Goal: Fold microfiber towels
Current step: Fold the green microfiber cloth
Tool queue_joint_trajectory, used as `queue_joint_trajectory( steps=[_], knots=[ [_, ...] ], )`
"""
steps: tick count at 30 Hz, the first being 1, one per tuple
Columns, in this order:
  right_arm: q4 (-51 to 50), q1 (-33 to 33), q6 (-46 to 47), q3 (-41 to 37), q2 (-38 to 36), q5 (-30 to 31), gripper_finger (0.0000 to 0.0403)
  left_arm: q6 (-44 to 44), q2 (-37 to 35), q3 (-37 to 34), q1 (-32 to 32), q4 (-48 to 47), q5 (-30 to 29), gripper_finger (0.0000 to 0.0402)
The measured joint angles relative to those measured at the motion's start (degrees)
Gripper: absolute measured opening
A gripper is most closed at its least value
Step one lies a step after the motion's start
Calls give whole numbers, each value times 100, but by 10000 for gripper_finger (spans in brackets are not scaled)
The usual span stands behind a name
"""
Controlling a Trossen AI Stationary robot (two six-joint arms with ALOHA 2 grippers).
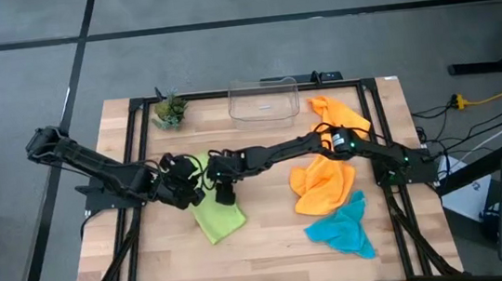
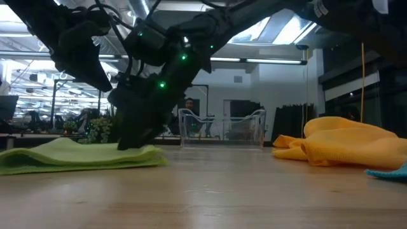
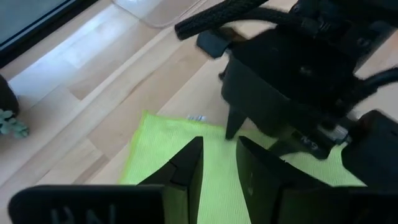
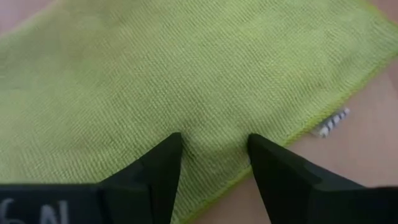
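Left gripper (image 1: 184, 187) hovers over the green towel (image 1: 218, 221), at its 10 o'clock corner, fingers narrowly parted and empty. Right gripper (image 1: 224, 192), reaching across the table (image 1: 272, 250), presses its parted fingertips (image 4: 165, 155) onto the same towel's right edge beside the white tag (image 4: 329, 122). At 3 o'clock lie two orange towels (image 1: 323, 185), the teal towel (image 1: 344, 228) below them.
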Motion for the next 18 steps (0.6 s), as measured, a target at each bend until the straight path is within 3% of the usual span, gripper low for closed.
queue_joint_trajectory(
  steps=[3, 10, 18],
  knots=[
    [-354, 8, 565, 8, -30, 408, 193, -2, 0, 0, 0, -2, 0, 90],
    [-1214, 162, 1795, 11, -42, 663, 193, -24, 0, 0, 0, 14, 0, 90],
    [-1740, 361, 1338, -1, -122, 771, 193, -25, 0, 0, -2, 12, 57, 90]
  ],
)
